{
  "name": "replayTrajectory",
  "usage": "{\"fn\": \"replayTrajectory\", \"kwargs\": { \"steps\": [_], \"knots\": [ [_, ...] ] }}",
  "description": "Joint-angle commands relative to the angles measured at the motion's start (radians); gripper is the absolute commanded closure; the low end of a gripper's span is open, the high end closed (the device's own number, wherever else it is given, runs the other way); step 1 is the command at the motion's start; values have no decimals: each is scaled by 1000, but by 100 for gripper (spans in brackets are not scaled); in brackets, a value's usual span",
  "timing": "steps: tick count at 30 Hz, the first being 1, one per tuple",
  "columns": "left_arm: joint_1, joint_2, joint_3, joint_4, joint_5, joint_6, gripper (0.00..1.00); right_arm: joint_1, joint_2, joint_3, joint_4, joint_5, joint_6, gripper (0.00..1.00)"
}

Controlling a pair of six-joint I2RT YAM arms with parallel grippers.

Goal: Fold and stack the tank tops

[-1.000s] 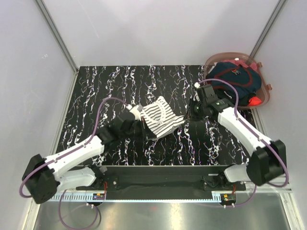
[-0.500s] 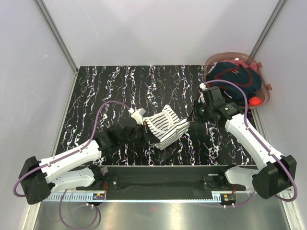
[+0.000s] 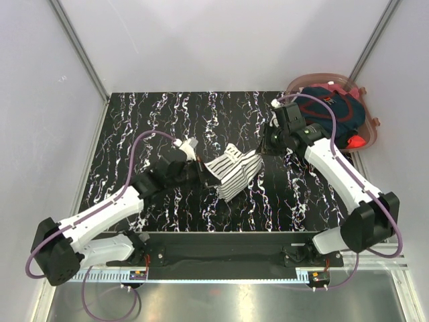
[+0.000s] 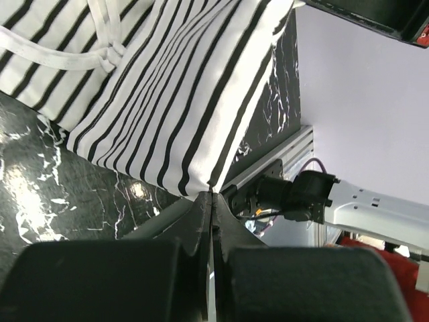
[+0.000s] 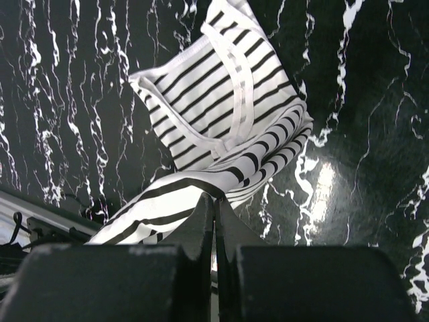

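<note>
The white striped tank top (image 3: 233, 173) sits near the middle of the dark marbled table (image 3: 167, 114), stretched between the two arms. The left gripper (image 3: 202, 174) has its jaws pressed together on one edge of the cloth; in the left wrist view the tips (image 4: 212, 196) meet on a thin fold of the striped fabric (image 4: 167, 100). The right gripper (image 3: 263, 149) is likewise clamped shut on the opposite edge, and its own camera shows the pinch (image 5: 214, 198) biting a narrow strip while the neckline and straps (image 5: 214, 114) trail down toward the table. The dark navy tank top (image 3: 332, 114) lies bunched in the pink basket (image 3: 298, 84) at the far right corner, well apart from the work.

The step in hand looks like spreading or laying the striped top flat for a fold. Both grips take only a sliver of hem, so a sharp pull apart could drag the cloth out of one claw and let it drop in a heap. The body of the top is twisted and doubled on itself, so lowering it now would likely set creases in and make a lopsided fold. It cannot be told whether either pinch holds one layer or two; a single layer would let the garment open unevenly
</note>
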Motion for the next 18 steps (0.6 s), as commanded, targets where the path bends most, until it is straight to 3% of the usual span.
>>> {"fn": "replayTrajectory", "kwargs": {
  "steps": [1,18],
  "knots": [
    [65,13,32,61,101,21,100,-1,49,90,22,21,-22,100],
    [309,160,42,167,259,50,100,-5,368,360,77,17,-53,100]
  ]
}}
